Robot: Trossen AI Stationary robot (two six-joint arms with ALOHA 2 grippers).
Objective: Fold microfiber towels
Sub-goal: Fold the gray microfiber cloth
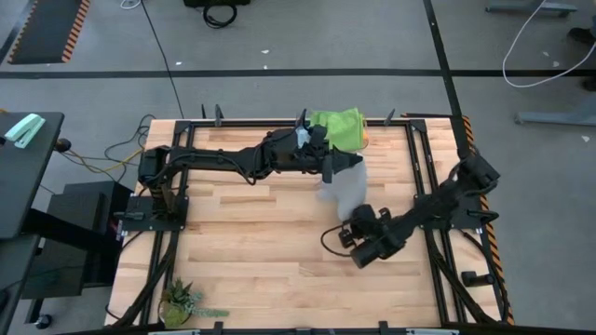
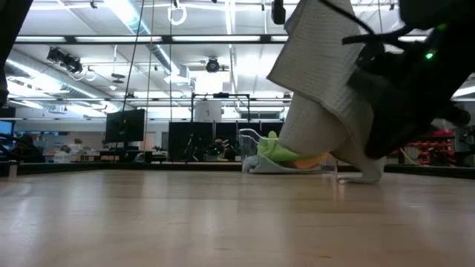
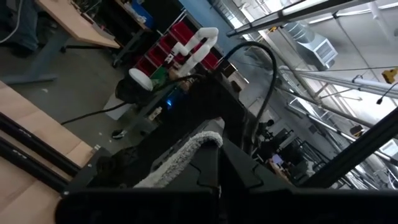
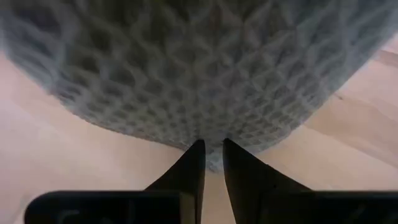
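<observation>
One light grey towel (image 1: pixel 343 191) hangs mid-worktop (image 1: pixel 251 242), its upper edge pinched in the closed left hand (image 1: pixel 335 166) and its lower corner beside the part-open right hand (image 4: pixel 211 163). A green towel (image 1: pixel 338 127) lies at the far edge; the low view best reveals an orange towel (image 2: pixel 315 160) beneath it.

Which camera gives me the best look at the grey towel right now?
The low view: the grey towel hangs lifted, lower end on the table. The high view shows a small patch; the right wrist view only close-up weave; the left wrist view an edge.
</observation>
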